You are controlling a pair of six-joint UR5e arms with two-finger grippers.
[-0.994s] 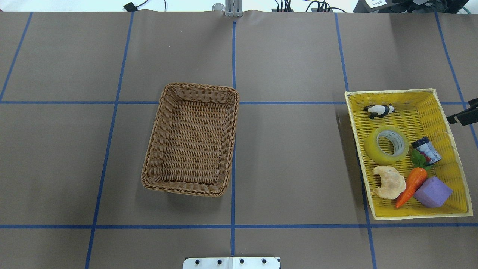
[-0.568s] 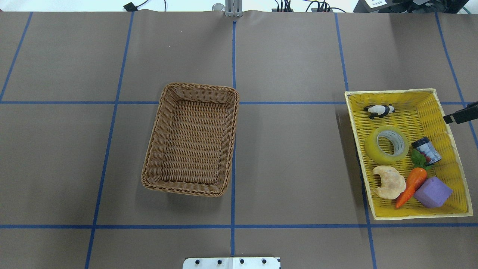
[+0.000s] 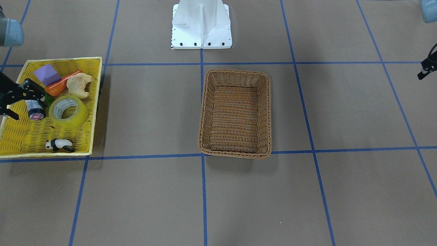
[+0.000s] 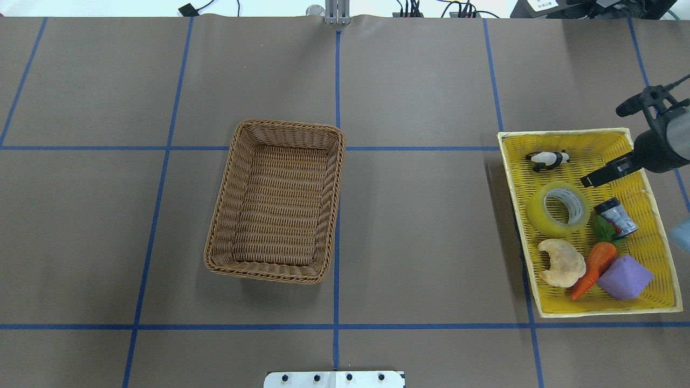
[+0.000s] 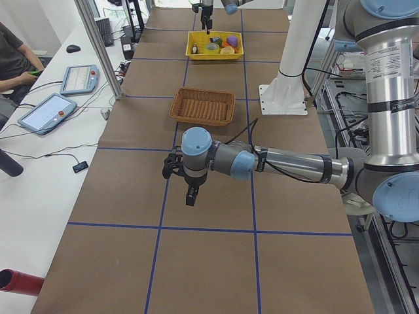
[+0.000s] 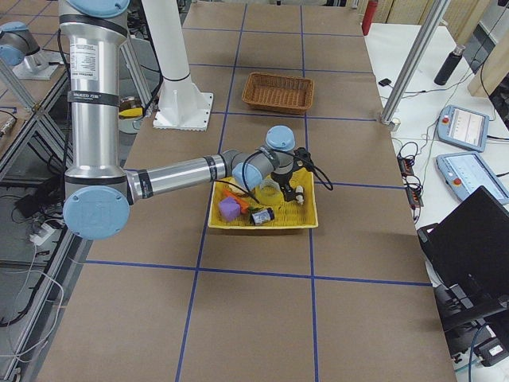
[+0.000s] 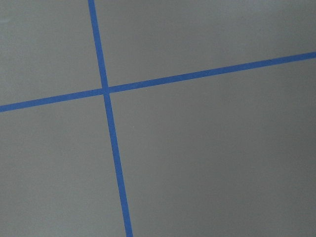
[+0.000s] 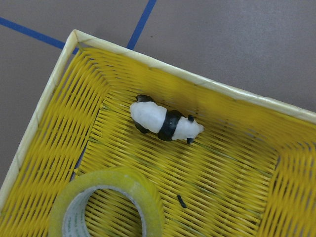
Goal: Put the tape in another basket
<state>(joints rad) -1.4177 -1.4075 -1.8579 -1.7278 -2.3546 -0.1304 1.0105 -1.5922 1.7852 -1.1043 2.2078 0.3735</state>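
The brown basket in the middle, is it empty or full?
Empty: the brown basket shows only its bare woven floor; the tape lies in the yellow basket.

Bright, even light falls from above, leaving the table (image 4: 420, 226) free of glare, with only soft shadows beside the brown basket (image 4: 226, 202) and the yellow tray (image 4: 566, 141). The tape (image 8: 148, 202) looks slightly soft at the right wrist view's lower edge.

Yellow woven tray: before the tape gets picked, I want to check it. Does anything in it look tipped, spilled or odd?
Only small things. The small dark-ended can lies on its side beside the roll of translucent yellow tape, and a tiny dark fleck sits on the yellow woven tray floor. Nothing looks spilled or damaged.
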